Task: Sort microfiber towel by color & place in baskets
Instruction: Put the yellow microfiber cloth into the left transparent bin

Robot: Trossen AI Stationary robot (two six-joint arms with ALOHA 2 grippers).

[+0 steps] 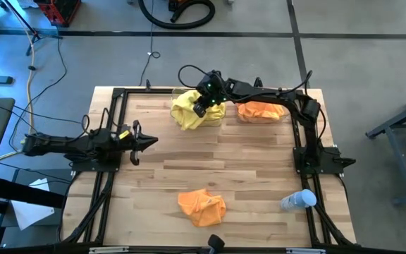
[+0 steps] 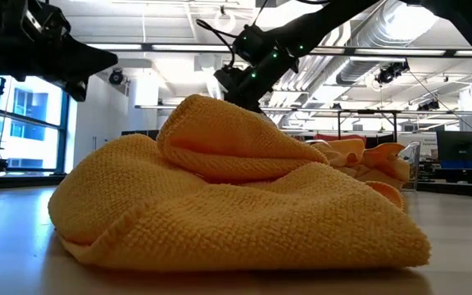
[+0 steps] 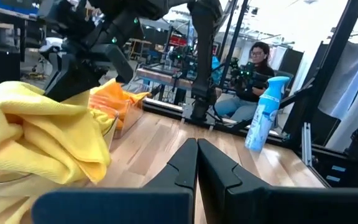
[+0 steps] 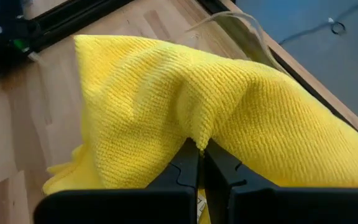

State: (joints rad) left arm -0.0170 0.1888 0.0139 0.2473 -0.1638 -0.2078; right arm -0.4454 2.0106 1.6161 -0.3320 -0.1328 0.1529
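Yellow towel point(image 4: 229, 106) pinched in closed right gripper point(image 1: 201, 106) over far-edge basket point(image 1: 216, 120); left gripper point(image 1: 149, 140) closed, empty (orange towel point(image 1: 201, 206) fills low view).

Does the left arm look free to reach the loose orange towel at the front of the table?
Probably yes: the left gripper is shut and empty, with bare table between it and the orange towel.
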